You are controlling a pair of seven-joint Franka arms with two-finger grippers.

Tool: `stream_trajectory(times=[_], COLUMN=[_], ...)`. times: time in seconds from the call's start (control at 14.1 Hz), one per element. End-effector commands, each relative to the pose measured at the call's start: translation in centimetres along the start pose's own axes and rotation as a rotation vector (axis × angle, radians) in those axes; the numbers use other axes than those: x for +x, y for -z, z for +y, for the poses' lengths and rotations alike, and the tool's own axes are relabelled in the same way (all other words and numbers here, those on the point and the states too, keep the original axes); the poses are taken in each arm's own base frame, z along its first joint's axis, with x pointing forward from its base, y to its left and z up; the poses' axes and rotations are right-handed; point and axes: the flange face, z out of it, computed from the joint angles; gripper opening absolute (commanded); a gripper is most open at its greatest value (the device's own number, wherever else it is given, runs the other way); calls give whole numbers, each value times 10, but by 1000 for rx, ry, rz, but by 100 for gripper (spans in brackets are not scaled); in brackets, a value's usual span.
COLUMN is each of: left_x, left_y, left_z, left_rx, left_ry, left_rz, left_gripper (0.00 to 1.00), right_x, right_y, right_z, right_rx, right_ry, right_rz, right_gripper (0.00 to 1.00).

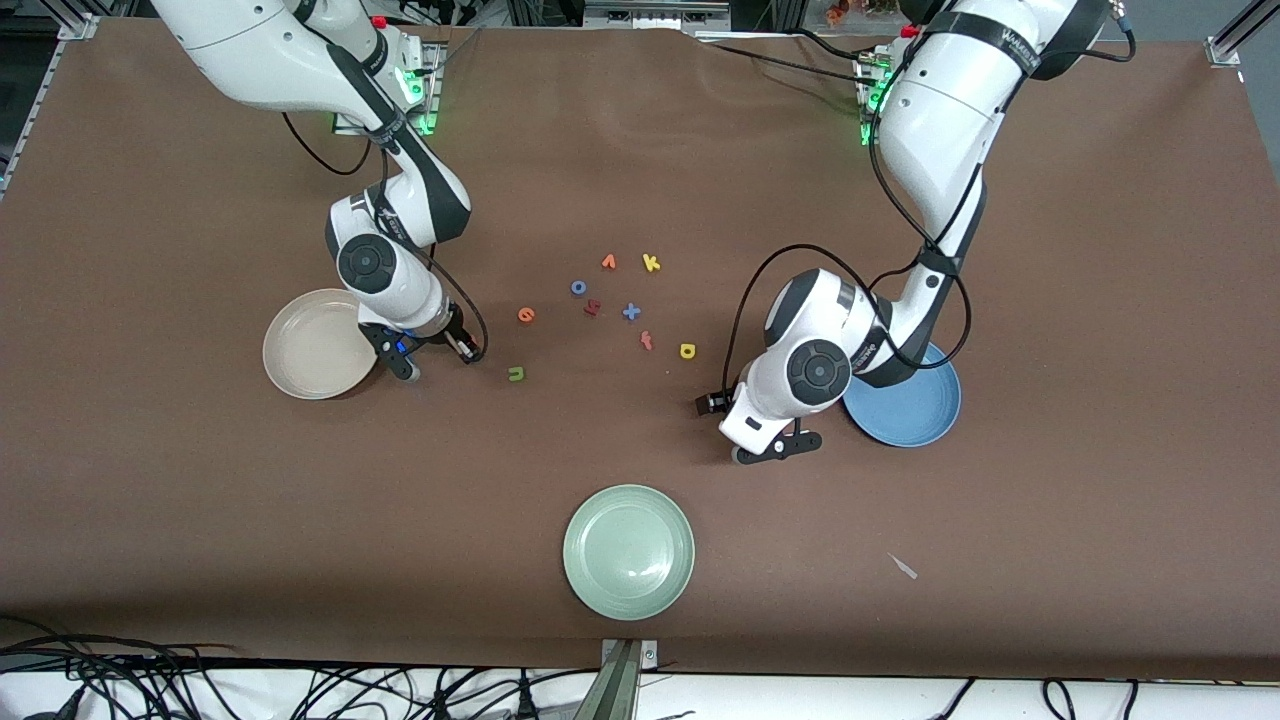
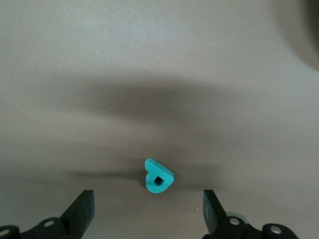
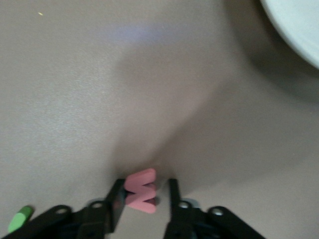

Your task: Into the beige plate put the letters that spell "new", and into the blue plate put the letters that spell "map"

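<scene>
My right gripper [image 1: 438, 362] hovers low beside the beige plate [image 1: 300, 345]. Its jaws stand narrowly open around the salmon w [image 3: 142, 196]: one finger touches the letter and a small gap shows at the other. The green n [image 1: 516, 374] lies close by, with the orange e [image 1: 526, 315] farther from the front camera. My left gripper [image 2: 148, 211] is open beside the blue plate [image 1: 915, 410], and the teal p [image 2: 158, 176] lies on the table just ahead of its fingertips. The yellow a [image 1: 687, 350] rests between the two arms. The front view hides both w and p.
A pale green plate [image 1: 628, 551] sits near the front edge. Between the arms lie a red f [image 1: 646, 340], an orange v [image 1: 608, 262], a yellow k [image 1: 651, 263], a blue o [image 1: 578, 287] and several other small letters. A scrap [image 1: 902, 566] lies toward the left arm's end.
</scene>
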Motion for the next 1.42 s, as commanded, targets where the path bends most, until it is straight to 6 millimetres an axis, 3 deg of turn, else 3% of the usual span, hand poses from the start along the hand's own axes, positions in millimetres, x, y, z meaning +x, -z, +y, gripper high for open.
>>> stream_trajectory(times=[0.0, 0.14, 0.35, 0.57, 0.78, 0.99, 1.21, 1.35], left_x=[8, 7, 0, -2, -2, -2, 0, 0], left_y=[-12, -19, -22, -25, -28, -28, -15, 5], left_z=[2, 8, 16, 16, 14, 14, 11, 7], left_rx=[-7, -31, -33, -21, -17, -17, -13, 4], left_ry=[49, 68, 62, 43, 44, 48, 58, 53], left_rz=[8, 40, 44, 45, 41, 41, 35, 14], left_gripper=[79, 78, 71, 53, 36, 10, 9, 10], right_x=[2, 6, 22, 37, 65, 91, 117, 128], right_y=[-7, -2, 35, 79, 108, 117, 105, 93], right_z=[2, -5, -26, -23, 12, 66, 114, 127], right_rx=[-4, 8, -43, -126, -149, -162, -173, -173], right_ry=[9, 16, 55, 179, 330, 479, 576, 610], right_rz=[10, 18, 18, 11, 26, 23, -1, -5], right_gripper=[28, 16, 0, 0, 0, 0, 0, 0])
